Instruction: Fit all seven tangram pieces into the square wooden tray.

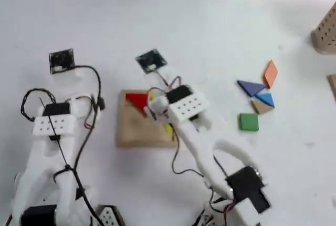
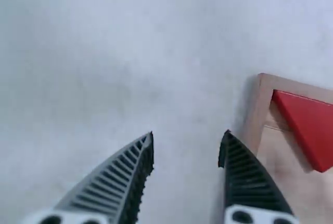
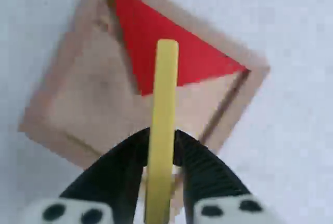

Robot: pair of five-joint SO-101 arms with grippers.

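Currently the second piece looks to be in hand: the right pincer [image 3: 161, 141] is clenched on a yellow piece [image 3: 165, 83], held on edge above the wooden tray [image 3: 88, 99], where a red triangle [image 3: 177, 52] already lies along one side. Next, it probably needs laying flat against the red one (edges matched). The left pincer [image 2: 187, 143] hangs released over the counter [image 2: 130, 52], just beside the tray. Five loose pieces [image 1: 251, 87] wait close together.
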